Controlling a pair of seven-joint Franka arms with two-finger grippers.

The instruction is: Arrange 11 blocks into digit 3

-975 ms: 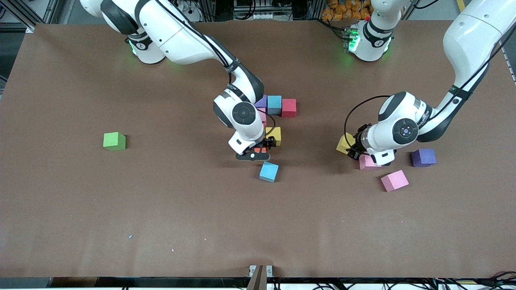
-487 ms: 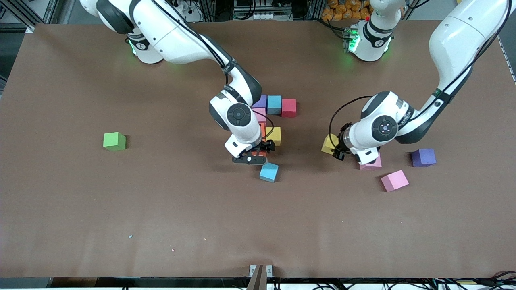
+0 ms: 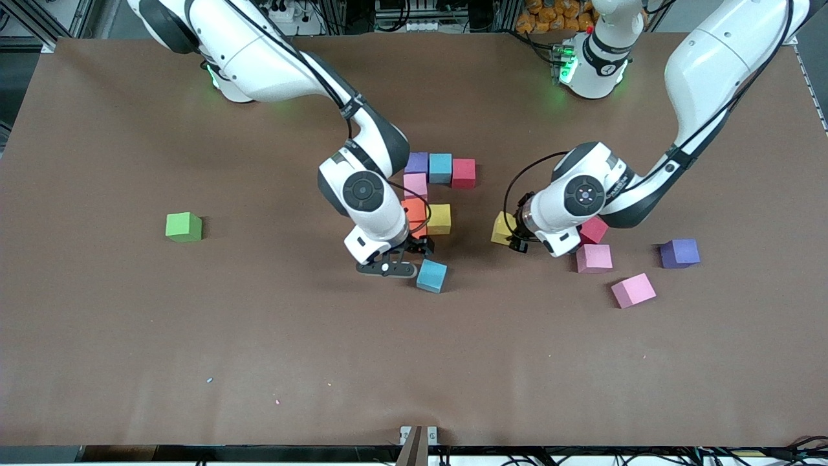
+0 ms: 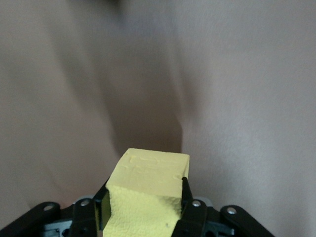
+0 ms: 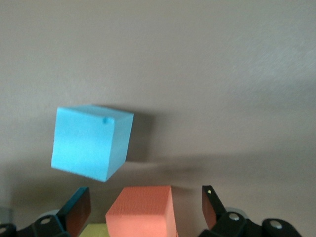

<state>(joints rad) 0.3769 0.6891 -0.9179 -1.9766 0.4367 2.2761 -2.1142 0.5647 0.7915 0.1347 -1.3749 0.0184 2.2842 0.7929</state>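
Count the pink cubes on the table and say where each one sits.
3. One pink cube sits in the cluster under the purple cube; two, and, lie toward the left arm's end. More may be hidden.

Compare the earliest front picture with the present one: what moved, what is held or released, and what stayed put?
The left pincer, shut on a yellow block, carried it toward the cluster, uncovering a red block. The right pincer, open, drew back from the orange block it had covered; that block lies free. The green cube, the tilted blue block and the other blocks stayed.
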